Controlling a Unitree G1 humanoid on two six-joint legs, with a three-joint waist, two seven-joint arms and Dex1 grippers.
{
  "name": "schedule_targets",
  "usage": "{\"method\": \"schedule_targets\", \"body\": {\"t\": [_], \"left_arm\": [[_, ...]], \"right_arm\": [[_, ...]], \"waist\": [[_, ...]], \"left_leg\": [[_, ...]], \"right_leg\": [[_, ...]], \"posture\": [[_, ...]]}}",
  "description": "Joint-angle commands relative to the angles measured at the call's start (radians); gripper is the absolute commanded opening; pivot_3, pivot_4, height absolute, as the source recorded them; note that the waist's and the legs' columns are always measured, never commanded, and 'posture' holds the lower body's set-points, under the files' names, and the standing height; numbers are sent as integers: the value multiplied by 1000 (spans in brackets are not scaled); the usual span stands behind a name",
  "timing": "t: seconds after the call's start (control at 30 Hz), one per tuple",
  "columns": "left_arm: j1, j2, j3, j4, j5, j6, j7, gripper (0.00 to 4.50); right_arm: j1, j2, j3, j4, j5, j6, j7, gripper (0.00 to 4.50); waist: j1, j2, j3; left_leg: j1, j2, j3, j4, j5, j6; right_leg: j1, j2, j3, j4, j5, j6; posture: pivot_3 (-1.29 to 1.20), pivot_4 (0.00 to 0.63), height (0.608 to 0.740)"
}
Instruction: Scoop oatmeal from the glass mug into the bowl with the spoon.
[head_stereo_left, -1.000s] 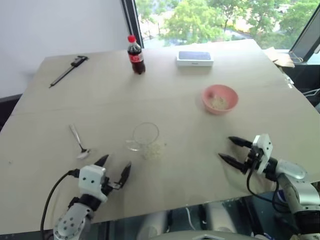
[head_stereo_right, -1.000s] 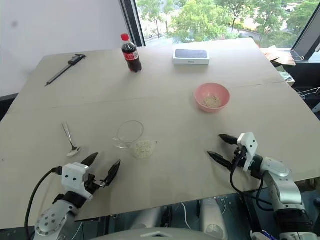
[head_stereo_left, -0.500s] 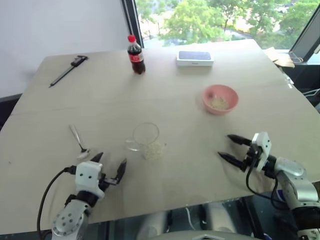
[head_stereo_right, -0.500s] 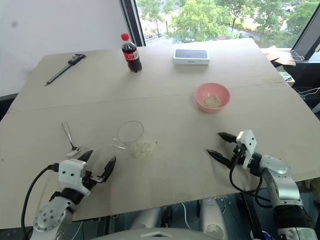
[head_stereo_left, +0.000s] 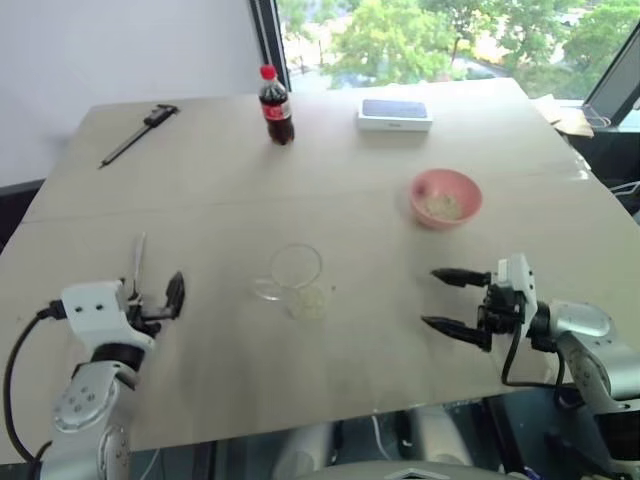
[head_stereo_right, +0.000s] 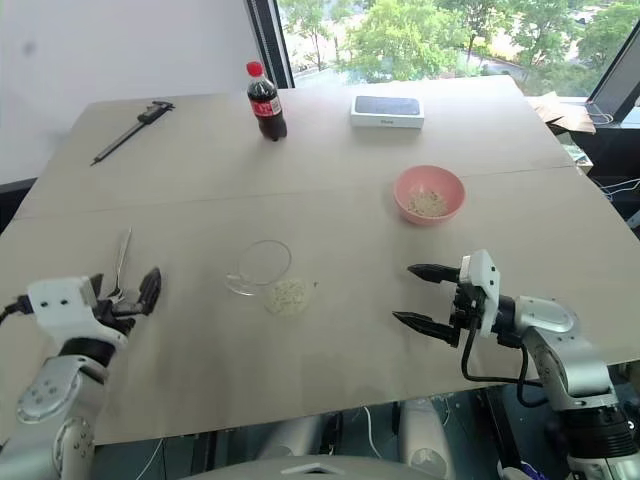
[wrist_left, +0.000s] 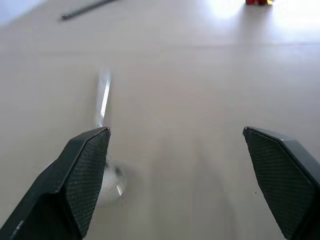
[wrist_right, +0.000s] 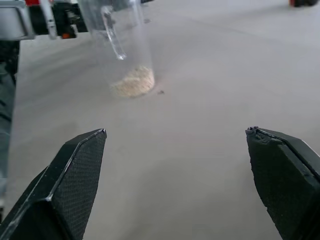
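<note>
Table (head_stereo_right: 330, 210): glass mug (head_stereo_right: 258, 268) near centre, oatmeal (head_stereo_right: 288, 296) heaped at its base; pink bowl (head_stereo_right: 429, 194) well apart toward the right, flakes inside; spoon (head_stereo_right: 121, 258) flat near the left edge. Left end effector (head_stereo_right: 125, 297), fingers spread wide and empty, just beside the spoon; right end effector (head_stereo_right: 421, 296), likewise wide and empty, pointing toward the mug

On the pale wooden bench (head_stereo_right: 330, 370): one clear glass mug (head_stereo_right: 258, 268), one small heap of pale beige oatmeal flakes (head_stereo_right: 288, 297), one round pink bowl (head_stereo_right: 429, 194), one slim silver metal spoon (head_stereo_right: 121, 262), one dark cola bottle with red cap (head_stereo_right: 266, 102), one long dark caliper tool (head_stereo_right: 132, 117), one flat white box with dark top (head_stereo_right: 386, 110).
</note>
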Motion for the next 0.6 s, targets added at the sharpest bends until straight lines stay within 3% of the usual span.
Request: {"method": "schedule_targets", "body": {"t": [0.03, 0.27, 0.4, 0.6], "left_arm": [[-28, 23, 38, -89, -21, 82, 45, 4436], [-120, 146, 104, 7, -25, 319, 71, 4436], [-172, 217, 122, 156, -32, 352, 1, 4436], [-221, 301, 73, 340, -3, 367, -90, 4436]], "right_arm": [[-4, -17, -15, -68, 29, 32, -14, 4500], [-44, -36, -17, -181, 105, 125, -26, 4500], [-53, -20, -16, -258, 200, 205, -57, 4500], [-63, -27, 6, -259, 178, 207, -67, 4500]], "waist": [[0, 0, 0], [-3, -1, 1], [-1, -3, 2], [-1, -5, 3]], "left_leg": [[0, -1, 0, 0, 1, -2], [0, -1, -1, 0, 2, -3], [0, -2, -2, 0, 3, -5], [-1, -3, -4, 0, 3, -5]], "right_leg": [[0, -1, 0, 0, 0, 0], [-1, 0, -1, 1, 0, 0], [-1, 0, -1, 2, 0, 0], [-1, -1, -3, 2, 0, -1]], "posture": [[0, 150, 740], [0, 150, 740], [0, 150, 740], [0, 150, 740]]}}
